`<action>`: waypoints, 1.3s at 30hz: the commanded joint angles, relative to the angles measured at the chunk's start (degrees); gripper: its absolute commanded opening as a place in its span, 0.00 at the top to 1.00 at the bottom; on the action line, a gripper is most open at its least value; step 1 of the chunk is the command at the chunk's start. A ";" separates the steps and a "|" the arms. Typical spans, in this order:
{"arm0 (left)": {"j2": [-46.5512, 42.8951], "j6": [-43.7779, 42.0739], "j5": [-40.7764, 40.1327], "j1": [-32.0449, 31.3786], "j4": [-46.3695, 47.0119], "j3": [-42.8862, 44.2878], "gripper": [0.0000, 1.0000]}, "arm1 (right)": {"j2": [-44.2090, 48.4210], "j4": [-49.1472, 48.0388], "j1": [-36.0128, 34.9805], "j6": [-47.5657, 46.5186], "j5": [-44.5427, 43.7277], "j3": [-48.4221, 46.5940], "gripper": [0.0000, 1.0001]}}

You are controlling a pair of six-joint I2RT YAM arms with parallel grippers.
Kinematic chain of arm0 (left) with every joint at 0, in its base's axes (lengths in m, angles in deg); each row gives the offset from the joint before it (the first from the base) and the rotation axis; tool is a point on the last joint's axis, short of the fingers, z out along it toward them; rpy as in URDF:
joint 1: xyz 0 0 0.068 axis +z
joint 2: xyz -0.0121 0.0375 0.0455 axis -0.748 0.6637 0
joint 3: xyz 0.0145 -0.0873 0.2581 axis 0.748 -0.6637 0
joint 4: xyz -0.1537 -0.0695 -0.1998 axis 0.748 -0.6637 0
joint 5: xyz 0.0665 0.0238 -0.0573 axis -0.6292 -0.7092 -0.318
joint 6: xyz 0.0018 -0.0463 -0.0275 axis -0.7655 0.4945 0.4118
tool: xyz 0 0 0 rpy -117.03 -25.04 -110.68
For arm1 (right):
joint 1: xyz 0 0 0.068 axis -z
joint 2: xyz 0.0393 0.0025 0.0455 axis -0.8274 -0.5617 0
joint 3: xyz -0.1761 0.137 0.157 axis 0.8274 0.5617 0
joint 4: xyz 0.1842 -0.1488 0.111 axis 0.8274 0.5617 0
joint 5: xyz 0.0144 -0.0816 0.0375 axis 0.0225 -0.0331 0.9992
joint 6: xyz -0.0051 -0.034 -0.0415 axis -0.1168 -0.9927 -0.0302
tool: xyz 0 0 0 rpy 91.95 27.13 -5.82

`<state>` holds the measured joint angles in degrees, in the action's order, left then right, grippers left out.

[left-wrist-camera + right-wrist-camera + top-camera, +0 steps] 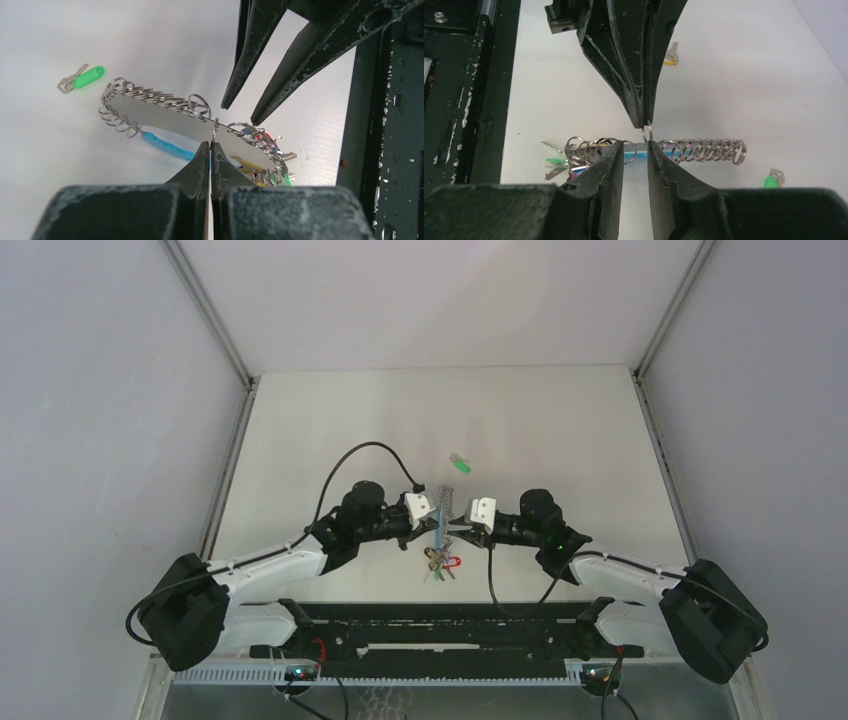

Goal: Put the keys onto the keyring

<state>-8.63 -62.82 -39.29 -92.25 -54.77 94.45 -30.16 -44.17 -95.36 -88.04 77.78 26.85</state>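
Note:
The keyring (pixel 441 508) hangs above the table between my two grippers: a coil of metal rings (pixel 150 97) on a blue band (pixel 165 145), with small coloured-tag keys (pixel 442 565) dangling at its near end. My left gripper (pixel 210 145) is shut on one small ring (pixel 647 132) of it. My right gripper (pixel 635 149) faces it from the other side, open, its fingertips (pixel 616 150) just short of the band. A green-headed key (pixel 460 464) lies loose on the table beyond the keyring. A yellow-headed key (pixel 670 56) lies past the left gripper, hidden in the top view.
A black rail (pixel 430 635) runs along the near table edge between the arm bases, and it also shows as a black frame (pixel 390 125) close beside the grippers. White walls enclose the table (pixel 560 420) on the left, right and back.

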 commanded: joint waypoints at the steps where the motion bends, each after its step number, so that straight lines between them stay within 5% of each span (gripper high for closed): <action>1: -1.72 -2.27 -3.56 -1.14 -4.94 3.25 1.00 | 1.35 1.51 -0.41 -3.08 -0.16 -3.42 0.76; 30: -3.71 -2.24 -3.70 -2.54 -6.94 4.55 1.00 | -8.63 8.32 -3.42 -8.85 1.65 -11.87 0.79; 39: -4.59 -1.68 -3.77 -2.55 -5.34 3.71 1.00 | -9.86 9.93 -3.80 -9.27 1.24 -12.76 0.96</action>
<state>-10.92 -64.22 -43.20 -94.31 -63.23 95.65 -39.71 -34.44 -98.85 -96.30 78.55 16.42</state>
